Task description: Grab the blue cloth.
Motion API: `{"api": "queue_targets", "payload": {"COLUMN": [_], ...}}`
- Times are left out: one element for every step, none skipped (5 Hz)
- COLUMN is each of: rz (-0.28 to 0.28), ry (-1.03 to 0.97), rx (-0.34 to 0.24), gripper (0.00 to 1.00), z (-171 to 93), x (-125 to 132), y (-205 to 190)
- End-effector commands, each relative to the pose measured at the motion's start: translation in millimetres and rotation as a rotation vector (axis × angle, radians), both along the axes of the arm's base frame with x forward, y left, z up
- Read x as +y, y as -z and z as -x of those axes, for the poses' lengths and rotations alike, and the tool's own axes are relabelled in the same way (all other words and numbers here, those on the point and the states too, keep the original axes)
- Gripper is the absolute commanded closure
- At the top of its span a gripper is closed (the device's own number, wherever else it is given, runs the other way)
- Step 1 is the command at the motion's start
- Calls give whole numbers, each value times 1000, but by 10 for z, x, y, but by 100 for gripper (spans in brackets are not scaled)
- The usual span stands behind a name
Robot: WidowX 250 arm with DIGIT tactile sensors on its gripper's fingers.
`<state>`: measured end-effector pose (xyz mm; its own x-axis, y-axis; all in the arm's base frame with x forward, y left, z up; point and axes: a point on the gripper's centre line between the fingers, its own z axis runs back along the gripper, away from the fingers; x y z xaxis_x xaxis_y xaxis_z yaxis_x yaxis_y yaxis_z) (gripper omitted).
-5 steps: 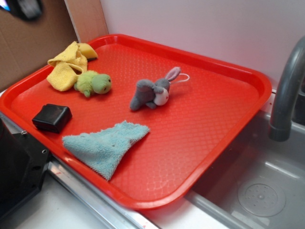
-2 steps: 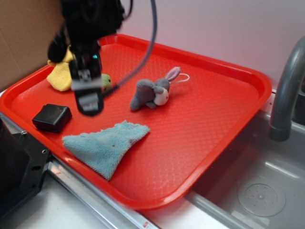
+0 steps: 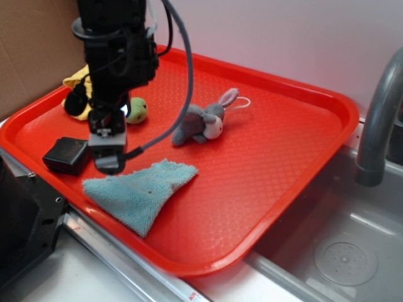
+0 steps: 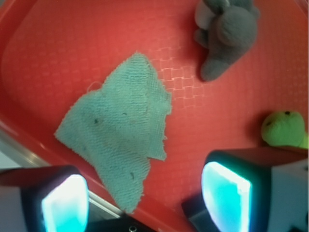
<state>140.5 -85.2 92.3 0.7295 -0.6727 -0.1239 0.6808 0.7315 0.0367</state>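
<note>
Gripper (image 3: 107,165) dropped lower, nearer blue cloth (image 3: 140,193) on red tray (image 3: 283,157) — jaws spread, empty, above cloth's edge; grasp looked imminent — not yet made.

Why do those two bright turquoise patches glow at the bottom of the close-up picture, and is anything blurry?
Wrist view: the glowing patches are the gripper's fingertips, near the lens, soft and overexposed; the light blue terry cloth is sharp. Exterior view: the red plastic tray shows pale glare on its far rim.

No readable text, either view.
Tray, cloths, plush toys, black block, gripper: no labels, brands, numbers or signs legible.
</note>
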Motion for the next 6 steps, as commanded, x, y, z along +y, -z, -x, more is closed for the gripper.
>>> {"api": "queue_targets", "payload": {"rz": [21, 21, 65, 137, 87, 50], "ry": [2, 2, -2, -13, -30, -22], "rx": [-34, -34, -48, -20, 37, 81], "gripper": [0, 0, 0, 0, 0, 0], "z": [-15, -15, 78, 51, 77, 103], "x": [-30, -30, -64, -131, -245, -300], "y": [-79, -79, 162, 337, 611, 776]}}
